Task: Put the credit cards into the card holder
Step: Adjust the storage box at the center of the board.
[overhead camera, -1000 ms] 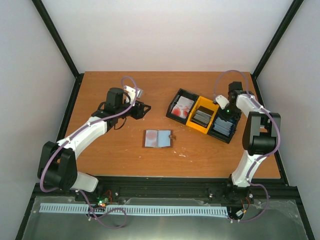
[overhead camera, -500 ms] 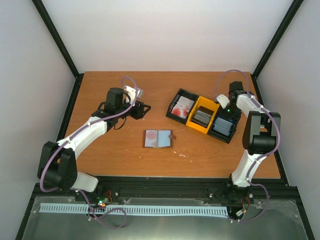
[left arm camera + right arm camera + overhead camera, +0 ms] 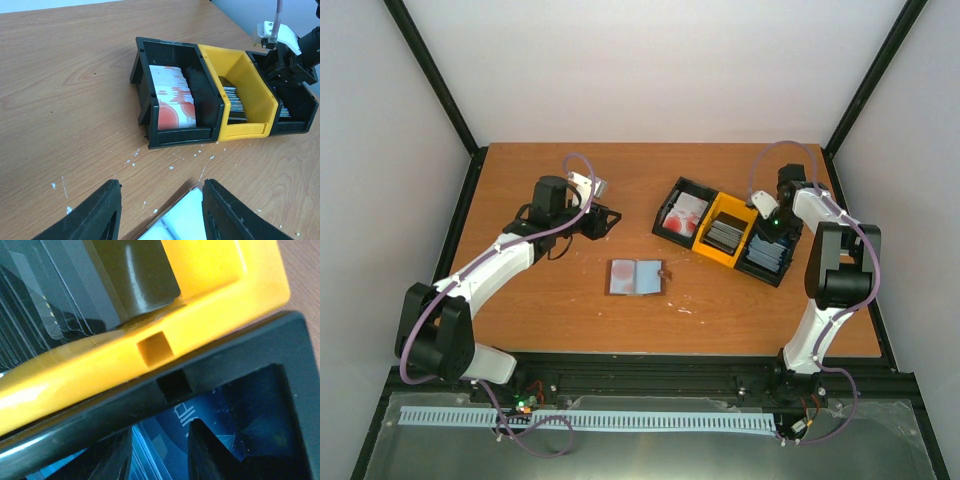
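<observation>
**Blue cards point(image 3: 165, 440) under the right gripper point(image 3: 159, 462), card holder point(image 3: 636, 277) open at mid-frame**

From above we see the card holder lying open on the wooden table point(image 3: 540, 300), just below the centre of the frame. Its pale lining faces up, and it lies apart from both arms. To its upper right three bins stand in a row: a first black bin point(image 3: 672, 200), a yellow bin point(image 3: 738, 207) and a second black bin point(image 3: 767, 275). The right gripper hangs over the second black bin, but that view is too small to show its fingers.

Our right wrist view fills that in. Two dark fingers point(image 3: 107, 460) reach down inside the second black bin, set apart, with blue cards showing in the gap. Their tips are in view, but we cannot tell whether they pinch a card.

Our left wrist view shows the left gripper point(image 3: 162, 212) with its jaws spread wide and nothing between them. Only a corner of the card holder's lining shows at the lower edge. This view also shows the white-and-red cards point(image 3: 172, 100) standing in the first black bin and the dark grey cards point(image 3: 232, 102) in the yellow one.
</observation>
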### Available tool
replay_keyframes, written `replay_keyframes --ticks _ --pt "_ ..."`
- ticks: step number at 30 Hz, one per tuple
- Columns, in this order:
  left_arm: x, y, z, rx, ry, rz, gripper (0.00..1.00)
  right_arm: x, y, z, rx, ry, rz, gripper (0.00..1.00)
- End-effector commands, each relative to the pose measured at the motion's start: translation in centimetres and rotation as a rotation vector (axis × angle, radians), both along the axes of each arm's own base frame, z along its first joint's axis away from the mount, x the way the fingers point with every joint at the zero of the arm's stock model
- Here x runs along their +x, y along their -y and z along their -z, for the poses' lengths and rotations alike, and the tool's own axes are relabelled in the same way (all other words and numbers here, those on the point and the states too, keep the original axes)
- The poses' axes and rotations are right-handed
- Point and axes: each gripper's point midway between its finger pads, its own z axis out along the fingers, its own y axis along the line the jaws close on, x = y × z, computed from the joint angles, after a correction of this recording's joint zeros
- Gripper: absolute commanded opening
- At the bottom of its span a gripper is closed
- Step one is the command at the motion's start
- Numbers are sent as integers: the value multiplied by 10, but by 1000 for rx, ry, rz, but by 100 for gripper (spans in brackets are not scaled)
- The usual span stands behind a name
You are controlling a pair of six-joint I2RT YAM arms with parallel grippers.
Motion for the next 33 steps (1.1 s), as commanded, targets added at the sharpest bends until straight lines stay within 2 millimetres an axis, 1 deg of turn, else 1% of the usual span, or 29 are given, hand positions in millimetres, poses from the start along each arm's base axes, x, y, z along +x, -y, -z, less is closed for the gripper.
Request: replay_keyframes --ticks 1,5,12,21,33 --pt "3 2 -21 -11 53 19 46 6 15 5 -58 7 28 31" --pt "3 2 -21 -11 52 19 45 8 22 8 -95 10 42 31" --pt "3 2 -19 -11 49 21 45 15 31 3 -135 42 67 31" --pt "2 3 -17 -13 43 26 45 21 32 -13 -120 75 80 31" --pt "1 3 -16 -15 38 30 44 23 35 -15 -121 84 95 31"
